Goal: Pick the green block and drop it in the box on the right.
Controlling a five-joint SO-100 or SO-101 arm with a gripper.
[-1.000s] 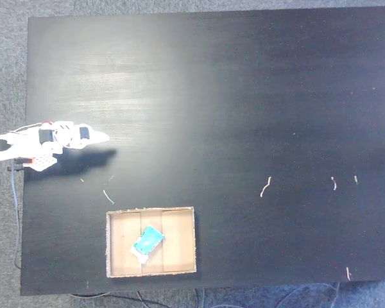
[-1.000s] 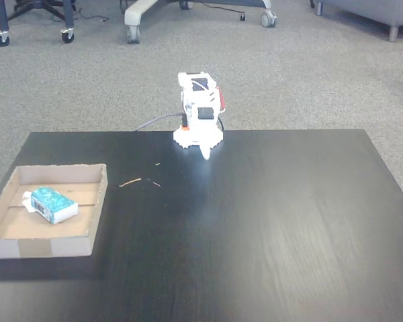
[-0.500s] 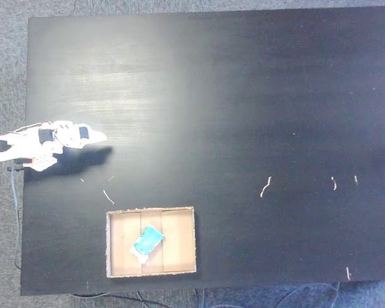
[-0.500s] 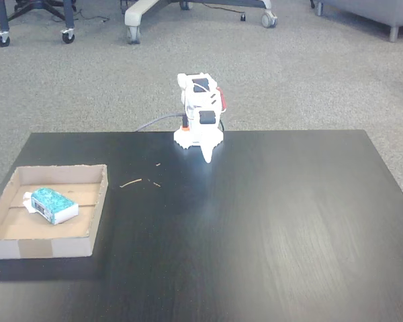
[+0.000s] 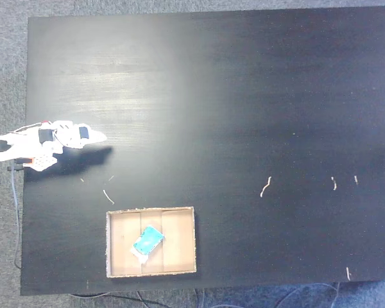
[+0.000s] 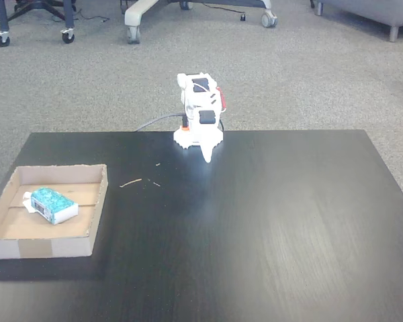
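Grey carpet surrounds a black table (image 5: 244,96) that takes up nearly all of a fixed view looking straight down; in a fixed view from the table's near end (image 6: 269,228), chair wheels and legs stand along the top edge. The box (image 5: 119,221) sits at lower left of the downward view, close to the table's bottom edge, and at left centre of the other (image 6: 97,208). The folded white arm (image 5: 32,146) perches at the table's left edge, upper centre in the low view (image 6: 200,114). Its gripper (image 5: 101,136) tapers to one point (image 6: 206,157), apparently closed and holding nothing. The green block (image 5: 147,242) lies tilted on the box floor (image 6: 52,204).
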